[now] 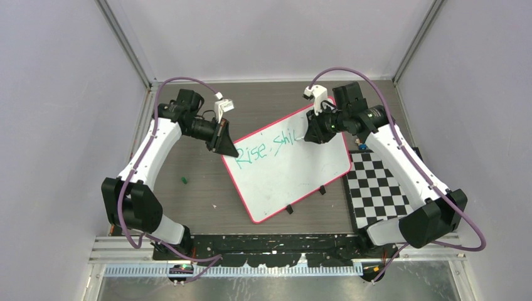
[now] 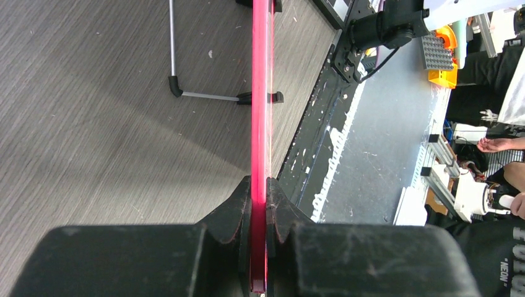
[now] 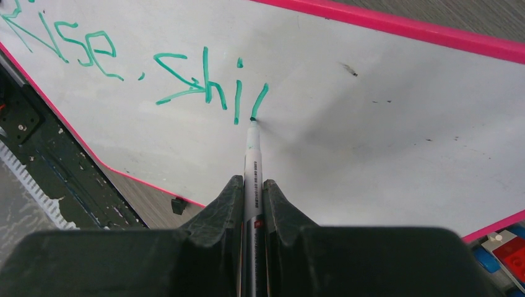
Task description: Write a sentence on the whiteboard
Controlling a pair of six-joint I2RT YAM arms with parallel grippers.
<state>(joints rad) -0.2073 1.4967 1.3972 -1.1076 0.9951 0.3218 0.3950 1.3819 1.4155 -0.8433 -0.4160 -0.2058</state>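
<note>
Midway through sentence (image 3: 186,80), at "shi". Grips marker (image 3: 251,139) in clamped right claw (image 3: 252,182), tip touching whiteboard (image 3: 371,124) just ahead; pinches its edge in left claw (image 2: 259,185). Needs "n" next.

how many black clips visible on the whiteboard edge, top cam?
2. Both on the whiteboard's near long edge: one clip toward the near corner, the other clip further right. Others may be hidden elsewhere along the rim.

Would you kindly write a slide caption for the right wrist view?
Right tool grips a marker, tip on the whiteboard at the end of the teal sentence.
</note>
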